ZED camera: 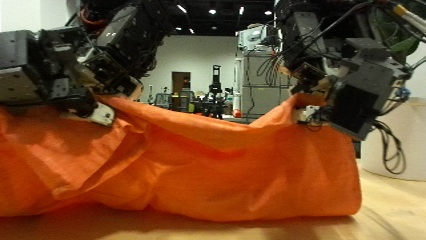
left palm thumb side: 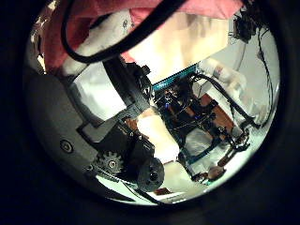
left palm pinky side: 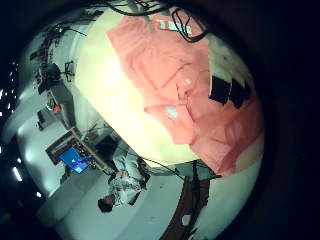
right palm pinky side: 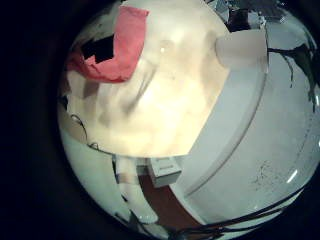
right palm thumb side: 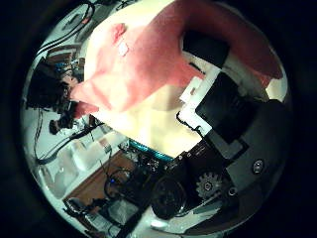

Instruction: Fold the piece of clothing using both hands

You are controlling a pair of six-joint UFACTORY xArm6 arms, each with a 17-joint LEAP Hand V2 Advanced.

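In the outside view an orange piece of clothing [ZED camera: 187,160] lies on the light wooden table [ZED camera: 393,215]. Its upper edge is lifted into two peaks. My left hand [ZED camera: 60,75] is curled on one peak. My right hand [ZED camera: 344,88] is curled on the other, and the cloth sags between them. In the left little finger side palm view the clothing [left palm pinky side: 180,80] spreads over the table [left palm pinky side: 100,80], with dark fingertips [left palm pinky side: 225,92] on it. The right thumb side palm view shows the cloth [right palm thumb side: 149,59] under that hand's fingers [right palm thumb side: 203,50]. The right little finger side palm view shows a cloth corner [right palm pinky side: 115,50].
A white box [right palm pinky side: 240,45] stands by the table's edge in the right little finger side palm view. Bare table [right palm pinky side: 170,100] stretches beside the cloth there. Racks and equipment [ZED camera: 260,70] stand behind the table in the outside view.
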